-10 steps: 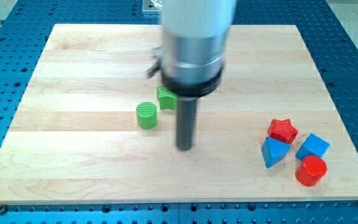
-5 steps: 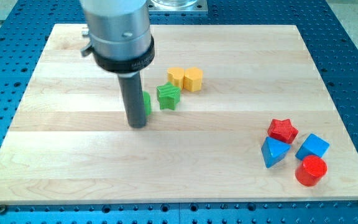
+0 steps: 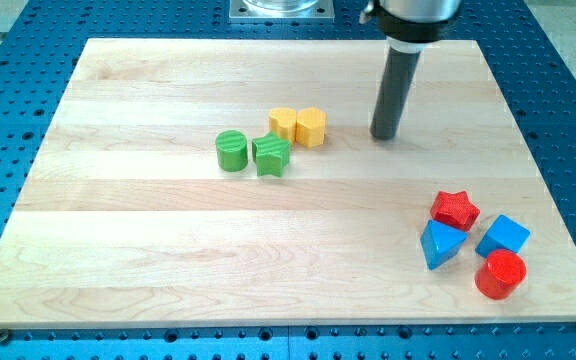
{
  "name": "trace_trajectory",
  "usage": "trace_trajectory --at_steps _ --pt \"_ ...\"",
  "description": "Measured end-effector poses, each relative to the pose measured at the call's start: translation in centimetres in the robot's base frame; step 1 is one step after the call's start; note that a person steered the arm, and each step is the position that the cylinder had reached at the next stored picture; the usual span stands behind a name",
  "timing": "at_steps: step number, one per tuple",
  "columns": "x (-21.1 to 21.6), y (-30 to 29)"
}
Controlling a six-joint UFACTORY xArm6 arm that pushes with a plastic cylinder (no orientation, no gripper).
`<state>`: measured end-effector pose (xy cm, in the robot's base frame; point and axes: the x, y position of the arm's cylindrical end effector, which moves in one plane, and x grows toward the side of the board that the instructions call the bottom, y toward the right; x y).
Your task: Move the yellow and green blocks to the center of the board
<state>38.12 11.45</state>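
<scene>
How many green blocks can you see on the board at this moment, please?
2. The green cylinder sits left of the board's centre, and the green star is right beside it on the view's right, just below the two yellow blocks. Nothing appears to hide another.

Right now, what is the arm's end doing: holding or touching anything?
My tip: no gripper, holds nothing; it stands on the bare board, apart from every block, to the view's right of the yellow blocks.

Robotics laboratory bench — a wooden board (image 3: 168, 230) resting on a blue perforated metal table (image 3: 568, 120) with regularly spaced mounting holes.
</scene>
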Motion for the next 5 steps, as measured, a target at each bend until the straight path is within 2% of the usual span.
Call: trace_trajectory --at_steps 4,5 --pt "-0.7 -10.7" --pt "-1.0 -7.4"
